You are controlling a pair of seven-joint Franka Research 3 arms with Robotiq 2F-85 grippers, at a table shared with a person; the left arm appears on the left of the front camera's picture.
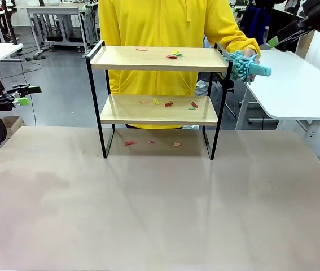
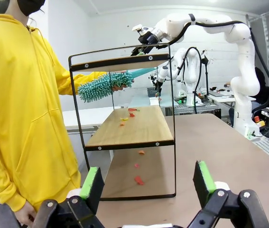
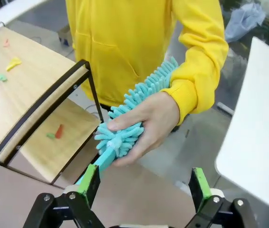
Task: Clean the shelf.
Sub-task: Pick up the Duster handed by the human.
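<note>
The shelf (image 1: 154, 58) stands at the table's far edge, a two-tier wooden rack in a black frame. Small red, yellow and green scraps (image 1: 174, 55) lie on its top board, with more scraps on the lower board (image 1: 168, 104) and on the table underneath. Behind it a person in a yellow hoodie holds a teal fluffy duster (image 1: 241, 65) by the shelf's right end. In the right wrist view the duster (image 3: 136, 109) lies in the hand, handle end toward my open right gripper (image 3: 143, 185), which does not touch it. My left gripper (image 2: 148, 183) is open and empty, facing the shelf (image 2: 129, 128) end-on.
The left gripper (image 1: 27, 95) hangs off the table's left edge and the right gripper (image 1: 275, 38) is high at the far right. White tables (image 1: 295, 84) stand beside and behind. The near tabletop (image 1: 160, 209) is bare.
</note>
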